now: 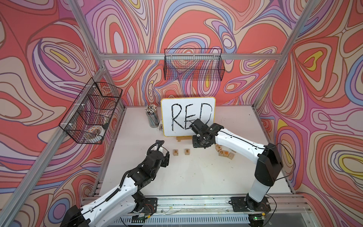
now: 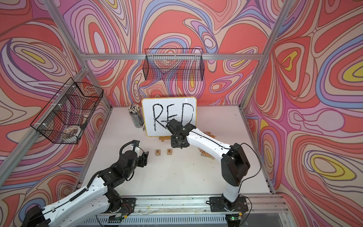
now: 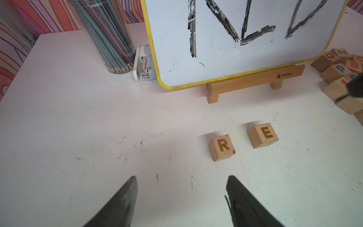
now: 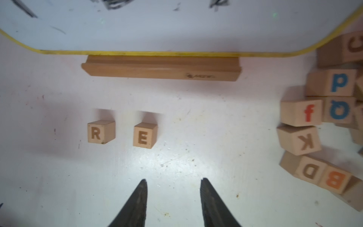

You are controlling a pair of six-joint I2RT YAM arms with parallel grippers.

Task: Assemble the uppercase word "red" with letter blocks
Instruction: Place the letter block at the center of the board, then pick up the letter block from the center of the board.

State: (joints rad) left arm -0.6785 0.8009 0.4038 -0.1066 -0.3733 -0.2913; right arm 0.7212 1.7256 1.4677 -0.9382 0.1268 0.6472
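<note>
The R block and the E block stand side by side, slightly apart, on the white table in front of the whiteboard. In the right wrist view R and E read upright. The D block lies in the loose pile at the right, its letter upside down, touching an orange B block. My left gripper hovers left of R, open and empty. My right gripper hangs above bare table between E and the pile, open, with nothing between its fingers.
The yellow-rimmed whiteboard with handwritten RED stands on a wooden stand behind the blocks. A pencil cup and a stapler sit to its left. Several other letter blocks are heaped at the right. Wire baskets hang on the walls.
</note>
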